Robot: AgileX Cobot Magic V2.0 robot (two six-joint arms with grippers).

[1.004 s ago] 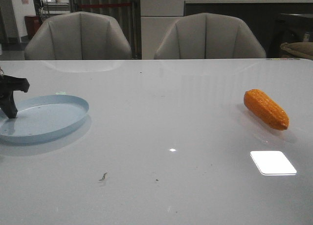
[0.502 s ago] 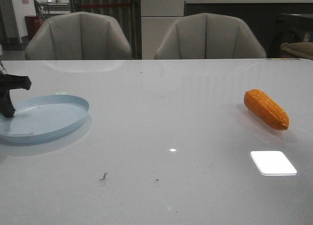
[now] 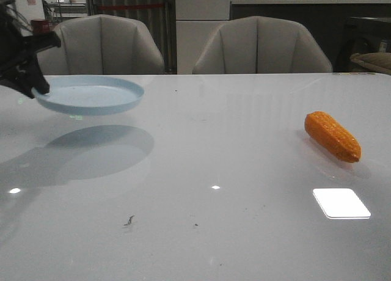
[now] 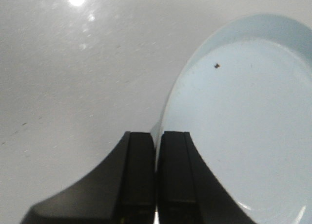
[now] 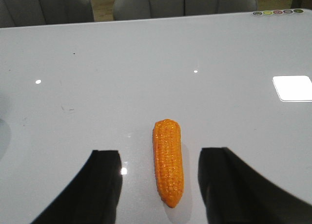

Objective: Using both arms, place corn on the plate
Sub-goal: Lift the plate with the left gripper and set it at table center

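I have the left gripper (image 3: 38,88) up off the surface (image 3: 201,171) near its far left edge, fingers (image 4: 139,175) pinched tight on the rim of the plate (image 3: 91,94). The plate hangs in the air, roughly level, with its shadow on the surface below. In the left wrist view the two fingers sit nearly together with only the thin rim between them, and a small dark speck (image 4: 216,65) shows on the plate's inner face.

The right gripper (image 5: 158,185) does not show in the front view. In the right wrist view its fingers (image 5: 97,185) stand wide apart, holding nothing, above the surface with the corn (image 5: 168,160) lying between them. I cannot tell how high above the corn they hang.

The corn lies flat near the right edge of the surface, well apart from the plate. A bright rectangular reflection (image 3: 341,203) sits just in front of the corn, and a small dark scrap (image 3: 129,220) lies toward the near edge. Two grey chairs (image 3: 263,46) stand behind the far edge. Nothing lies between corn and plate.
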